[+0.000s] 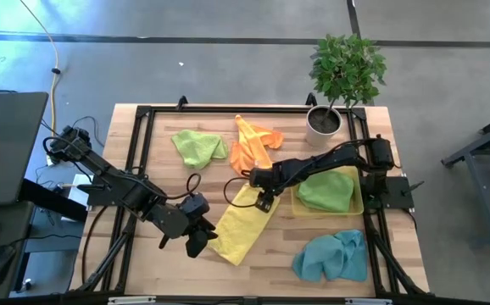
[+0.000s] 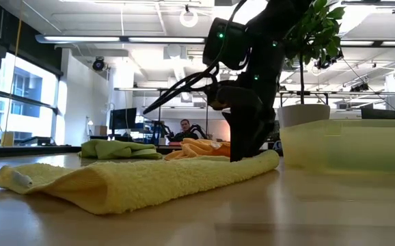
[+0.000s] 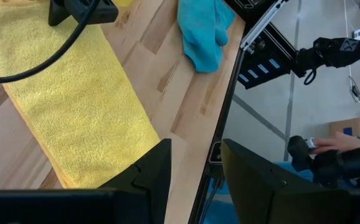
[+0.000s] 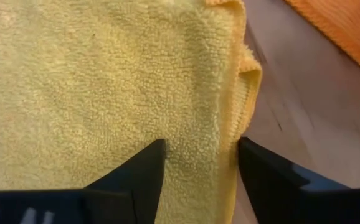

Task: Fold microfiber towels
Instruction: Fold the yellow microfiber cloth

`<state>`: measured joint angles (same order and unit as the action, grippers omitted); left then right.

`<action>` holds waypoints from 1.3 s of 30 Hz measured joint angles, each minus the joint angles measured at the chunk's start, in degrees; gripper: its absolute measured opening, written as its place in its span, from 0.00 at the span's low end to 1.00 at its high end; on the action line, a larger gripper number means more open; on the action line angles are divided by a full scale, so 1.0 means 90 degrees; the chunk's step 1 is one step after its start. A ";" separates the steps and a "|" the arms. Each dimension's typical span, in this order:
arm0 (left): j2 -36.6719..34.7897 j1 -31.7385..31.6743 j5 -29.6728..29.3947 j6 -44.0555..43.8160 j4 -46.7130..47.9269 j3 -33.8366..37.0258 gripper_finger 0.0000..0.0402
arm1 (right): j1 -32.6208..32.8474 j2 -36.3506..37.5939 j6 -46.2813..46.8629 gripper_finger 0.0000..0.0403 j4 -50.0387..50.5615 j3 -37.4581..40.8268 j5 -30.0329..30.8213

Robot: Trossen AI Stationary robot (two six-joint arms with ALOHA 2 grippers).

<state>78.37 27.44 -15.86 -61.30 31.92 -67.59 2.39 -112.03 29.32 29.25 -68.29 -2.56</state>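
The folded yellow microfiber towel (image 1: 239, 222) lies as a long strip slanting across the middle of the pale wooden table (image 1: 160, 152), one end near the front edge, the other toward the centre. The right gripper (image 1: 263, 202) is lowered onto that far end, its arm reaching in from the right side, elbow bent; its dark fingers (image 4: 136, 171) stand apart, straddling the towel's doubled edge — not pinched shut on it. The left gripper (image 1: 196, 240) hangs well above the table just beside the strip's near end, jaws parted and holding nothing, arm stretched in from the left. A crumpled teal towel (image 1: 331, 256) lies at the front right corner, and a lime green towel (image 1: 325, 191) rests in a shallow yellow tray.
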 joint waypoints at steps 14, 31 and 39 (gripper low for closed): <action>0.0000 0.0002 0.0001 0.0000 -0.0002 0.0000 0.33 | 0.0011 0.0000 0.0323 0.02 0.0157 0.0005 0.0436; 0.0002 0.0002 0.0027 0.0079 -0.0002 0.0000 0.33 | -0.0002 0.0412 0.0014 0.00 0.2177 -0.0494 0.1433; 0.0002 0.0002 0.0137 0.0166 -0.0005 0.0000 0.33 | 0.0173 0.0415 -0.0074 0.00 0.3340 -0.1584 0.1981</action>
<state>78.39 27.46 -14.62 -59.80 31.88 -67.59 3.95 -108.29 28.65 59.31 -82.54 15.27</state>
